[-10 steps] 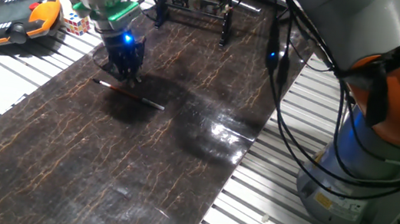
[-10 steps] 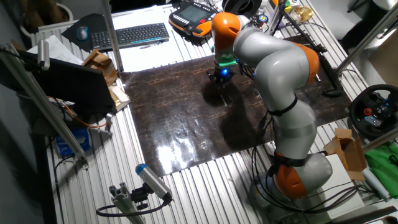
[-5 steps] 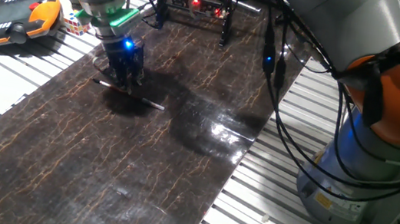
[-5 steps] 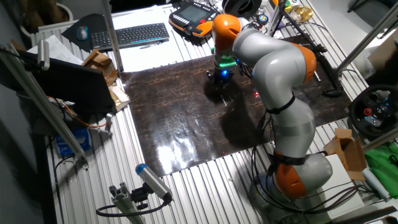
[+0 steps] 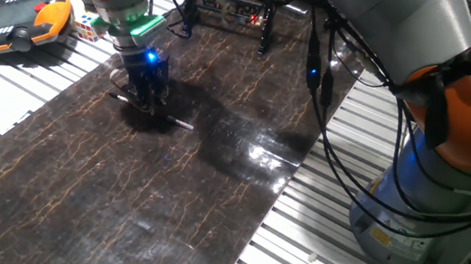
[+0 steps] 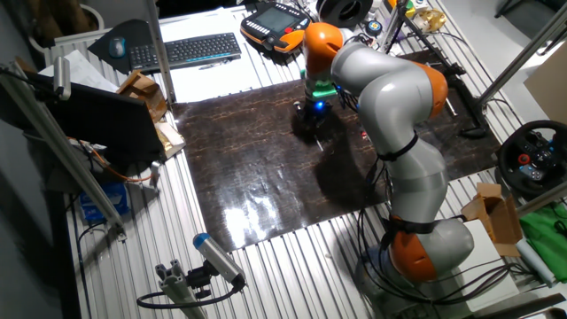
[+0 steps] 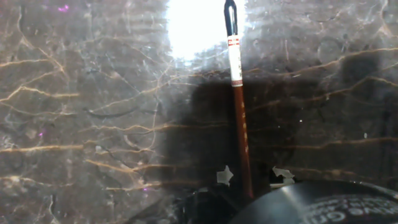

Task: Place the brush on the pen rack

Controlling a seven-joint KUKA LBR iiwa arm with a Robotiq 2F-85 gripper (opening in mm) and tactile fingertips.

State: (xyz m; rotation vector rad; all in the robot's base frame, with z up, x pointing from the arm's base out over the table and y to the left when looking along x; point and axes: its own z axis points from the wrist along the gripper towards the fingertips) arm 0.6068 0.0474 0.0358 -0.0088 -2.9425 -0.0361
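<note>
The brush (image 7: 241,134) lies flat on the dark marbled mat, with a red handle, a white section and a dark tip. In one fixed view only its ends (image 5: 182,124) show under the hand. My gripper (image 7: 252,175) is open and low over the brush, one fingertip (image 7: 224,175) on each side of the handle's near end. It also shows in one fixed view (image 5: 146,102) and in the other fixed view (image 6: 312,124). The pen rack (image 5: 265,28), a low black frame of posts and a bar, stands at the mat's far end.
An orange and black teach pendant (image 5: 22,20) and a colour cube (image 5: 88,26) lie left of the mat. A keyboard (image 6: 190,49) lies beyond. Cables hang over the mat's far side (image 5: 321,70). The arm's base (image 5: 427,203) stands to the right.
My gripper has come down closer to the mat and slightly right along the brush, now straddling it. The brush has not moved.
</note>
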